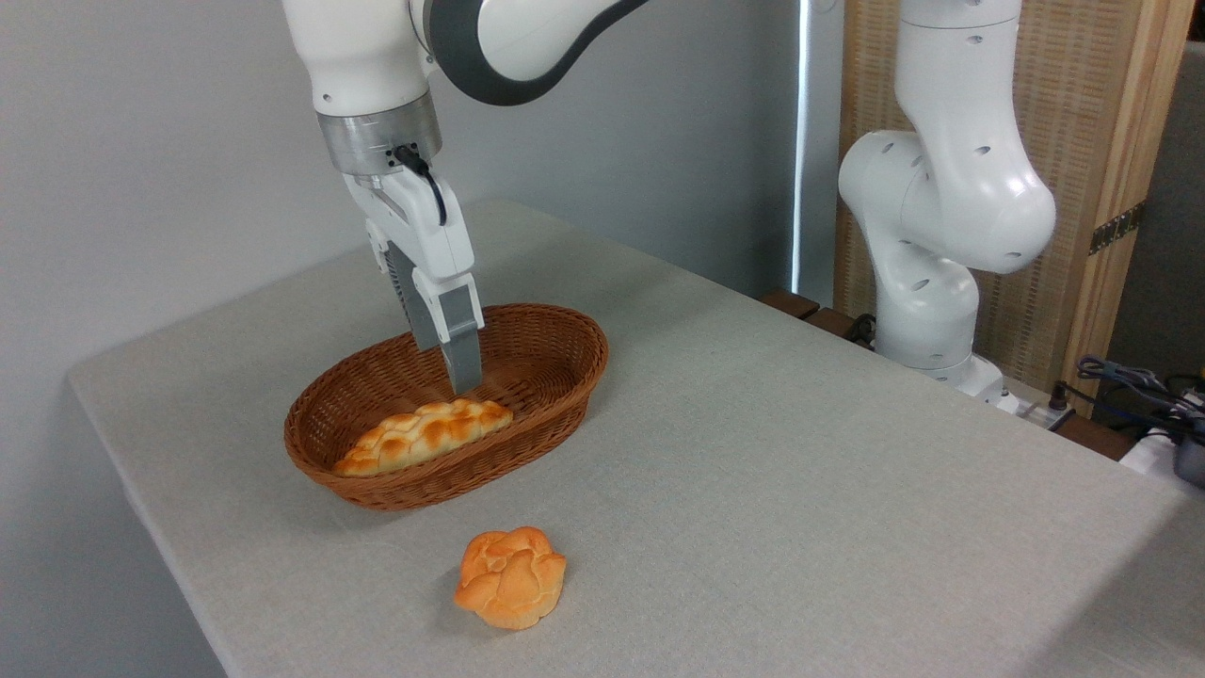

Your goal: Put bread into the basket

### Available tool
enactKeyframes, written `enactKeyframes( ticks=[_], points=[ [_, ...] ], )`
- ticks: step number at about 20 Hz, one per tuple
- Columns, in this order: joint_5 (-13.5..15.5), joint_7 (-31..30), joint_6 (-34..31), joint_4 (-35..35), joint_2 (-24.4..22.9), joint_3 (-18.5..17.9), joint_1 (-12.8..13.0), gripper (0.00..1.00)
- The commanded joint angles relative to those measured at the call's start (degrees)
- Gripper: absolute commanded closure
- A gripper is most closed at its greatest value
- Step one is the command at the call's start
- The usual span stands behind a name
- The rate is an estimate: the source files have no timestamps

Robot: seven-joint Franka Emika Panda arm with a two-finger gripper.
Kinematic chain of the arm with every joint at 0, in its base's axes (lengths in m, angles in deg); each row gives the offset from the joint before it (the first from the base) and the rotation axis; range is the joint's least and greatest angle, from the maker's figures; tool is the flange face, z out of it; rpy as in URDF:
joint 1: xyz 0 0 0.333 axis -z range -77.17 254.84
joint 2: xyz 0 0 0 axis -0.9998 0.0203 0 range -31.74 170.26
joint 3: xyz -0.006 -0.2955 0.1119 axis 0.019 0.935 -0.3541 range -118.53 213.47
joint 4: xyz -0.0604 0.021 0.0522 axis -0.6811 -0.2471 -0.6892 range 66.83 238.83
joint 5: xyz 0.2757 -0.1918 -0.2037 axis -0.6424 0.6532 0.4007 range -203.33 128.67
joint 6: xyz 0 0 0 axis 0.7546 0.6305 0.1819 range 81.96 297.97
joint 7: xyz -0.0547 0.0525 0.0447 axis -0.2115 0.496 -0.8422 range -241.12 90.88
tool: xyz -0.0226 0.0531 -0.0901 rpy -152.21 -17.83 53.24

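The bread, a long braided loaf with browned patches, lies inside the oval reddish-brown wicker basket, along its near side. My gripper hangs just above the loaf's right end, over the basket's middle. It is open, its fingers apart and empty, and clear of the bread.
A small round orange knotted bun sits on the grey table in front of the basket. The arm's white base stands at the table's far right edge. Cables lie beyond that edge on the right.
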Motion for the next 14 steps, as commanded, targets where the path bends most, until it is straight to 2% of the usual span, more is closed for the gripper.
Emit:
enactKeyframes(
  ticks=[1, 4, 9, 11, 14],
  points=[
    [-2.50, 0.99, -2.99, -1.78, -0.13, -1.39, 0.22, 0.00],
    [-4.27, 1.17, -2.99, -1.87, -0.13, -1.56, 0.22, 0.00],
    [-4.62, 1.61, -4.82, -3.80, -0.31, -4.28, -0.13, 0.00],
    [-3.92, 3.27, -6.76, -5.90, -0.31, -6.48, -0.57, 0.00],
    [-1.38, 3.37, -7.03, -7.75, -0.31, -6.40, -3.99, 0.00]
  ],
)
